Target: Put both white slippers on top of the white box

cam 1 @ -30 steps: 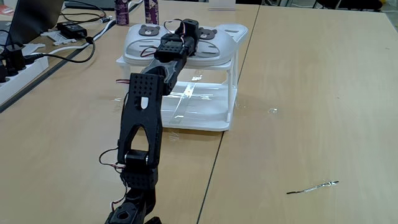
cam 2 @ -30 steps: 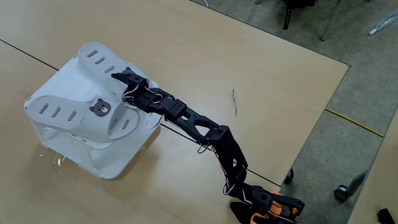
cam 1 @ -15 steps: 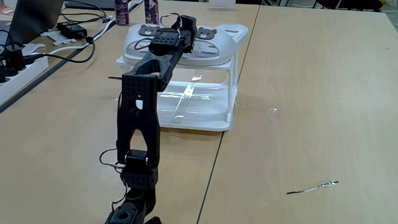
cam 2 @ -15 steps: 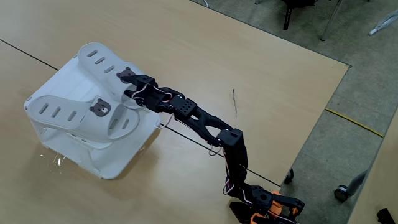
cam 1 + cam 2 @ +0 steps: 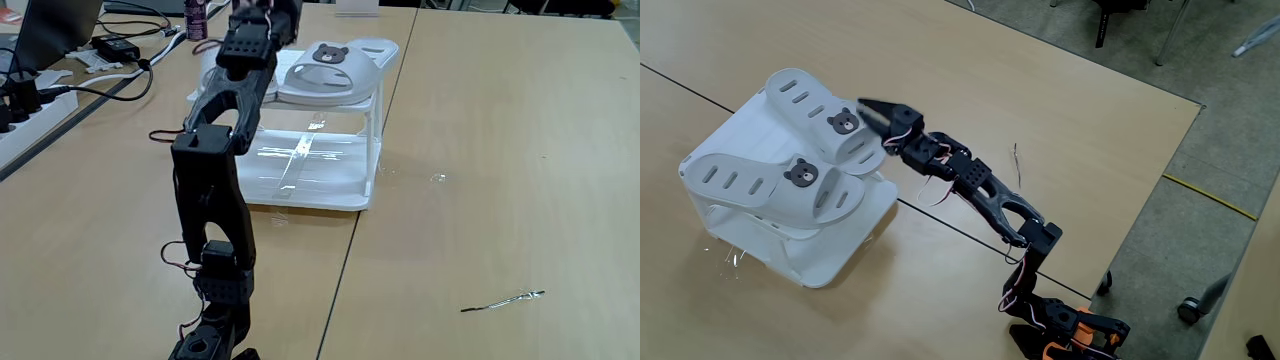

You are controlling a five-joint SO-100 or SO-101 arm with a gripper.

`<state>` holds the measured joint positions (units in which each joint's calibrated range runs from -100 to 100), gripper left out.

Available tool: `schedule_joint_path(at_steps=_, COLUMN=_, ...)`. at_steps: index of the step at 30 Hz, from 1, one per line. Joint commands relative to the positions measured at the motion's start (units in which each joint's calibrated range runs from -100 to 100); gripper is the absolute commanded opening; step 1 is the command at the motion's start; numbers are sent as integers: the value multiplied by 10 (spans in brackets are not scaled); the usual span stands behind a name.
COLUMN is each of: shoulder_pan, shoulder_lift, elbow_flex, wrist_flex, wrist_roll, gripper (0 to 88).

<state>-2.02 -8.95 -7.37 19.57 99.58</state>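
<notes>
Both white slippers point(image 5: 780, 150) are lying flat on the slatted top of the white box point(image 5: 330, 175), side by side and roughly parallel. In the high fixed view their long axes run from lower right, where the toes are, to upper left; the toes point at the claw point(image 5: 872, 110). Each strap has a bear-face badge point(image 5: 843, 122) facing up, and the nearer slipper's badge sits just beside the claw tips.

The claw hangs just off the near slipper's strap, up above the box edge. Its fingers look close together with nothing between them, and I can't tell if a tip is brushing the slipper.

In the low fixed view the arm point(image 5: 215, 170) stands between camera and box and covers the left slipper; the right slipper point(image 5: 335, 70) pokes out past the claw on its right.

Away from the claw on the wooden bench point(image 5: 500, 150) there's a power strip with cables point(image 5: 40, 95). No readable writing anywhere.
</notes>
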Motion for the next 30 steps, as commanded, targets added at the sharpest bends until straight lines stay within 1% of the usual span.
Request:
schedule_joint_path(at_steps=1, shoulder_pan=6, shoulder_lift=30, elbow_flex=-116, wrist_flex=-166, wrist_roll=4, gripper=7)
schedule_joint_path(at_steps=4, shoulder_pan=6, shoulder_lift=111, elbow_flex=-108, wrist_flex=-516, wrist_roll=4, gripper=7)
schedule_joint_path(at_steps=5, shoulder_pan=6, shoulder_lift=141, elbow_flex=-103, wrist_flex=-660, wrist_roll=4, gripper=7)
schedule_joint_path(at_steps=6, shoulder_pan=6, shoulder_lift=156, elbow_flex=-105, wrist_flex=-733, wrist_roll=4, gripper=7)
schedule_joint_path(at_steps=8, shoulder_pan=5, shoulder_lift=151, elbow_flex=-107, wrist_flex=-807, wrist_roll=4, gripper=7)
schedule_joint_path(at_steps=11, shoulder_pan=5, shoulder_lift=90, elbow_flex=-99, wrist_flex=-868, wrist_roll=4, gripper=7)
schedule_joint_path(at_steps=14, shoulder_pan=8, shoulder_lift=-25, elbow_flex=-33, wrist_flex=-873, wrist_roll=4, gripper=7)
schedule_joint_path(at_steps=17, shoulder_pan=31, shoulder_lift=-184, elbow_flex=151, wrist_flex=-872, wrist_roll=4, gripper=7)
schedule_joint_path(at_steps=20, shoulder_pan=49, shoulder_lift=-380, elbow_flex=426, wrist_flex=-873, wrist_roll=4, gripper=7)
schedule_joint_path(at_steps=21, shoulder_pan=49, shoulder_lift=-471, elbow_flex=544, wrist_flex=-871, wrist_roll=4, gripper=7)
schedule_joint_path(at_steps=23, shoulder_pan=47, shoulder_lift=-588, elbow_flex=686, wrist_flex=-871, wrist_roll=4, gripper=7)
schedule_joint_path(at_steps=25, shoulder_pan=47, shoulder_lift=-667, elbow_flex=785, wrist_flex=-873, wrist_roll=4, gripper=7)
schedule_joint_path(at_steps=28, shoulder_pan=42, shoulder_lift=-730, elbow_flex=866, wrist_flex=-874, wrist_roll=4, gripper=7)
schedule_joint_path(at_steps=30, shoulder_pan=2, shoulder_lift=-766, elbow_flex=891, wrist_flex=-880, wrist_roll=4, gripper=7)
